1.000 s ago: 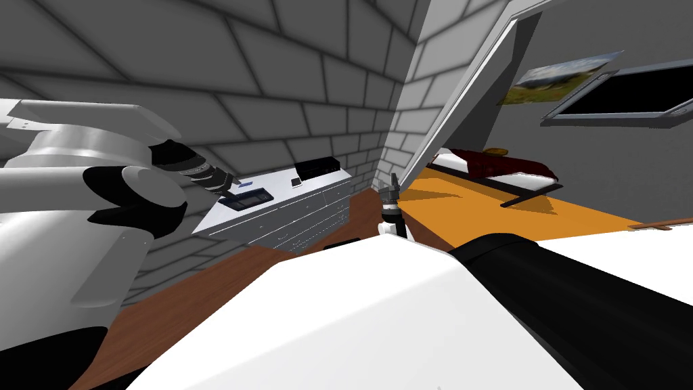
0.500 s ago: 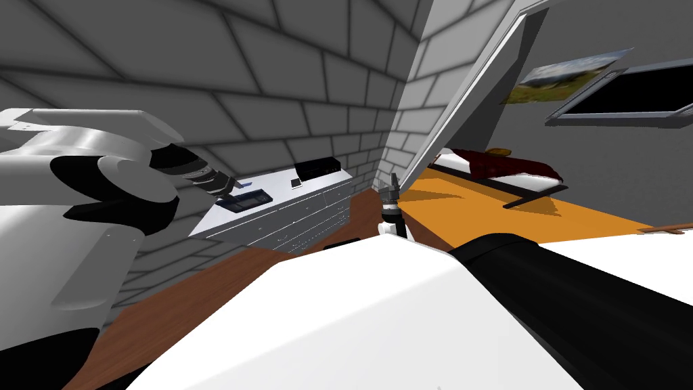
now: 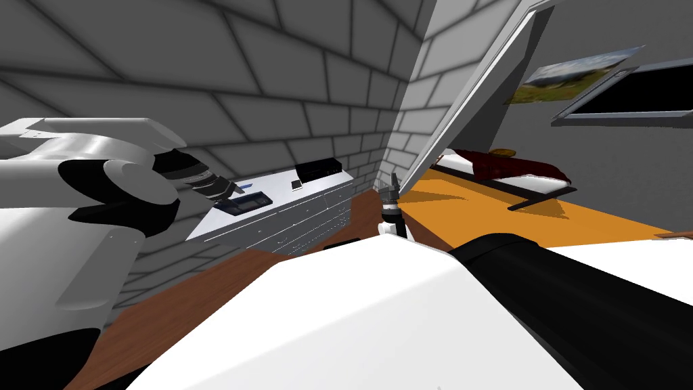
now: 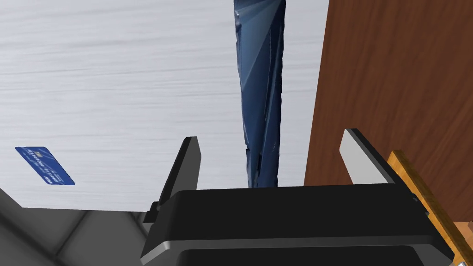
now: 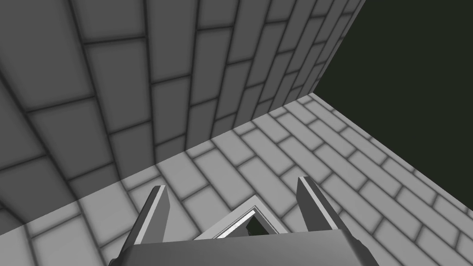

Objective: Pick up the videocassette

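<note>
Dark blue slab-like videocassette (image 4: 261, 92) lies ungrasped on white counter (image 4: 115, 69), framed by left claw (image 4: 271, 137), held apart. Closing and lifting are left. Right claw (image 5: 232, 183) is spread, unused.

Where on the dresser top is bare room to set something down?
The widest bare patch of the dresser top lies between the blue card and the videocassette. Tight: the strip between videocassette and floor-side edge, at the open left hand.

White arm (image 3: 88, 132), dark joints (image 3: 122, 217), grey fingers (image 4: 358, 159)
</note>
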{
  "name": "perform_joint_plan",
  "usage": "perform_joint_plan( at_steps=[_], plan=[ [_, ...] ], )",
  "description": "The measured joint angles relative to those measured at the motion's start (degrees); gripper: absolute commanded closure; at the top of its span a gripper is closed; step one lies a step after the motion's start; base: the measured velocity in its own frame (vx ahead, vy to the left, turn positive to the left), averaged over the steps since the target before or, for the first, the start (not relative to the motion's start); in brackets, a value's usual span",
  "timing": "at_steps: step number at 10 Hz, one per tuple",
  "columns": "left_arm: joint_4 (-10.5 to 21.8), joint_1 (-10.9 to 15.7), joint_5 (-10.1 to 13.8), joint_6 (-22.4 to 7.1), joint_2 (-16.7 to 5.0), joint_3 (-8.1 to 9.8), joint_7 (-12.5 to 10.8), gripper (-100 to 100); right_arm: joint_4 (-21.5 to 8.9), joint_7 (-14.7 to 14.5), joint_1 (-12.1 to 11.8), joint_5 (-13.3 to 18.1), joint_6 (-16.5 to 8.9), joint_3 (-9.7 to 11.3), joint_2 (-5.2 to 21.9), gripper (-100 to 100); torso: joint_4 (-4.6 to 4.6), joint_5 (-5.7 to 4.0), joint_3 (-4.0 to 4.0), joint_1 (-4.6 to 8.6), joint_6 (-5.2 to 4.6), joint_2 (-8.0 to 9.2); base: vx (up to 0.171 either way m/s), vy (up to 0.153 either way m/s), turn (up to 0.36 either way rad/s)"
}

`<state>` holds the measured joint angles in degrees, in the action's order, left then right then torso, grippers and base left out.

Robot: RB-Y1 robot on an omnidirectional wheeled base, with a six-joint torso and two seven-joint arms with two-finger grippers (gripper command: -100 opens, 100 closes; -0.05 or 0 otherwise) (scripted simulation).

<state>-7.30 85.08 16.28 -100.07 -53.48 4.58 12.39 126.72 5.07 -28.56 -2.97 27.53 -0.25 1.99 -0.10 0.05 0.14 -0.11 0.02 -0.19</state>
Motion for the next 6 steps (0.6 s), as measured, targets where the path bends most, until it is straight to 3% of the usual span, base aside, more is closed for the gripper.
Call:
perform_joint_plan(
  at_steps=[1,2,3,4,6],
  plan=[
    [0.06,-0.02,0.01,-0.23,0.02,0.00,-0.08,0,0.00,0.00,0.00,0.00,0.00,0.00,0.00,0,0.02,-0.01,-0.05,0.03,0.00,0.09,0.000,0.000,0.000],
    [0.05,-0.02,0.01,-0.21,0.02,0.00,-0.07,-100,0.00,0.00,0.01,0.00,0.00,0.00,0.00,0,0.04,-0.02,-0.10,0.06,0.00,0.16,-0.009,0.004,0.010],
    [1.53,-0.01,-0.08,1.12,0.40,0.02,0.03,-100,0.00,0.00,0.01,0.00,0.00,0.00,0.00,0,0.05,-0.01,-0.12,0.05,0.00,0.22,-0.014,0.004,0.005],
    [-3.68,-3.73,0.91,-0.13,0.88,1.10,-0.67,-100,0.00,0.00,0.01,0.00,0.00,0.00,0.00,0,0.05,0.00,-0.14,0.03,0.00,0.24,-0.008,0.000,0.001],
    [-3.09,-3.05,0.72,0.49,1.05,0.95,-0.75,-100,0.00,0.00,0.01,0.00,0.00,0.00,0.00,0,0.07,-0.03,-0.15,0.08,0.00,0.24,0.000,0.000,0.000]
  ],
)
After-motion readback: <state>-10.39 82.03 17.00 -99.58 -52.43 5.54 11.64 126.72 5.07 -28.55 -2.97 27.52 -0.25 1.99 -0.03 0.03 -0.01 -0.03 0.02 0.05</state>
